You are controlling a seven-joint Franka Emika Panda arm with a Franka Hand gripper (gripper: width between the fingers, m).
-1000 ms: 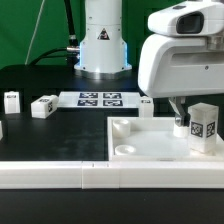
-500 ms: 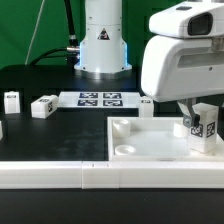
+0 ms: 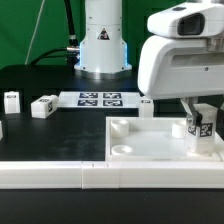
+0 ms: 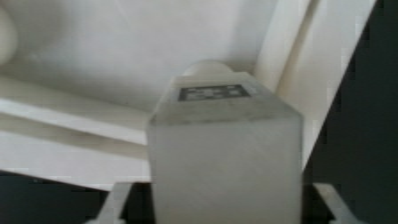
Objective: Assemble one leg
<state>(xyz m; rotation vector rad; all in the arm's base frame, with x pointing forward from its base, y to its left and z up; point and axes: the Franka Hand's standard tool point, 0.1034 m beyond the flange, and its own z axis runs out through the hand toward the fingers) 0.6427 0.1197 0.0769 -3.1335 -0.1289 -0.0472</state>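
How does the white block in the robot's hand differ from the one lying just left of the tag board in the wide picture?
The held leg stands upright, while the loose leg lies on its side. The held leg is clamped in the gripper over the white panel, while the loose leg rests free on the black table. Both are small white blocks with a black-and-white tag.

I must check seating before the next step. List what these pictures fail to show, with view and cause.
Wrist view: the small white plastic leg hides its own lower end and whatever lies beneath.
Exterior view: the arm's white housing covers part of the black table.
Exterior view: the left edge cuts off another white block.
Exterior view: tags on the flat white marker board are too small to read.
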